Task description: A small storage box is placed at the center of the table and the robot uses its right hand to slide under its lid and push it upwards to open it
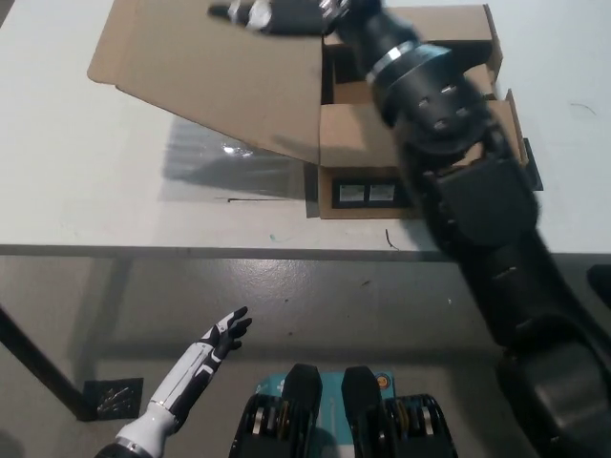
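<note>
Now right hand [272,14] lies over raised lid [215,81]

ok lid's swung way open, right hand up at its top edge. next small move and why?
Probably draw the right hand back off the lid toward the robot. The lid already lies swung out to the box's left, leaving the inside exposed, so further pushing looks unneeded. The left hand rests low, below the table edge.
</note>
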You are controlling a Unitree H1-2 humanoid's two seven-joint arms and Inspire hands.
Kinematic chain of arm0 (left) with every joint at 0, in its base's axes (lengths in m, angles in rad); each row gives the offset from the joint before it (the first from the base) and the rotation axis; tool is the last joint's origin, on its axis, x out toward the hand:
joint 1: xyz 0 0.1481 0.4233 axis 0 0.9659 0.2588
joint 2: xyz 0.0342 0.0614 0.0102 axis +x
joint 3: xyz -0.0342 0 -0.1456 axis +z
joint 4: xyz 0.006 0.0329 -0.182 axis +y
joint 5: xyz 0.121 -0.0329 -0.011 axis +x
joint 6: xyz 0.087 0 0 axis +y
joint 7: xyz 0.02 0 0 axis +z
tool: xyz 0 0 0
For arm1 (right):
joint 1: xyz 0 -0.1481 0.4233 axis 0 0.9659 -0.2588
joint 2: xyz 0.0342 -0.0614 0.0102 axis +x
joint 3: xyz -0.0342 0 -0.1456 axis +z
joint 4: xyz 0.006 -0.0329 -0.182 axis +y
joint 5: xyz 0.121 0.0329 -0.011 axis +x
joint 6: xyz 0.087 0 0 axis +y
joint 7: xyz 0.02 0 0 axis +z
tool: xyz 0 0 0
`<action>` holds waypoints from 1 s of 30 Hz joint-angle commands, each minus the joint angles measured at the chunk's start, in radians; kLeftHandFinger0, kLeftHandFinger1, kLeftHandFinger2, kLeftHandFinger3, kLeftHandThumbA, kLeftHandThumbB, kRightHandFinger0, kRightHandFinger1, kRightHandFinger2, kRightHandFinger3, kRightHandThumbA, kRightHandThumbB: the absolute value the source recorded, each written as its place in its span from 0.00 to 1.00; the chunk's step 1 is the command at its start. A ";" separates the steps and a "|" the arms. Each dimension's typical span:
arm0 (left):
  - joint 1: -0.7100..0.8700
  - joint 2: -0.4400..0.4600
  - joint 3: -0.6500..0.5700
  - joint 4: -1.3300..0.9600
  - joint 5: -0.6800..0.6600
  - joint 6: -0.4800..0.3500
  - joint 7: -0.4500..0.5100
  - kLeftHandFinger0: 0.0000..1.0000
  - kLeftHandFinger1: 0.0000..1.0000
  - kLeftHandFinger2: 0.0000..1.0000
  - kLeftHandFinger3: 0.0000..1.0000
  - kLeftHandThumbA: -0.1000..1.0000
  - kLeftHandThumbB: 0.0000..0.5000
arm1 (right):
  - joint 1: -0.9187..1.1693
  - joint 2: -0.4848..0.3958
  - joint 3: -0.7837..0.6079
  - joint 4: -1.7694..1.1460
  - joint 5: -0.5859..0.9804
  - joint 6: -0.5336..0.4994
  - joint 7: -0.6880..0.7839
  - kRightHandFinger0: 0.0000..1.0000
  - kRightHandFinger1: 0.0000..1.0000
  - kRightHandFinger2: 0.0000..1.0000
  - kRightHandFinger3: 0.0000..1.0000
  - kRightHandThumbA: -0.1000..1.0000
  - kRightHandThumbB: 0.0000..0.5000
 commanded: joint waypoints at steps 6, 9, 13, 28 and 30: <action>-0.002 0.010 0.007 0.016 -0.004 -0.049 0.002 1.00 1.00 1.00 1.00 1.00 1.00 | -0.115 -0.327 -0.311 -0.799 0.386 0.299 0.027 1.00 1.00 1.00 1.00 1.00 0.67; 0.010 0.009 0.010 0.010 -0.004 -0.047 0.007 1.00 1.00 1.00 1.00 1.00 1.00 | -0.032 -0.474 -0.405 -0.953 0.471 0.274 0.019 1.00 1.00 1.00 1.00 1.00 0.74; 0.004 0.013 0.015 0.015 -0.007 -0.053 0.008 1.00 1.00 1.00 1.00 1.00 1.00 | 0.153 -0.623 -0.530 -1.153 0.525 0.264 -0.036 1.00 1.00 1.00 1.00 1.00 0.87; -0.022 0.010 0.030 0.002 -0.028 -0.037 0.006 1.00 1.00 1.00 1.00 1.00 1.00 | 1.306 -0.341 -0.474 -1.306 0.354 -0.390 0.070 1.00 1.00 1.00 1.00 1.00 0.85; -0.030 0.007 0.030 0.002 -0.030 -0.033 0.004 1.00 1.00 1.00 1.00 1.00 1.00 | 1.333 -0.300 -0.430 -1.253 0.317 -0.383 0.083 1.00 1.00 1.00 1.00 1.00 0.90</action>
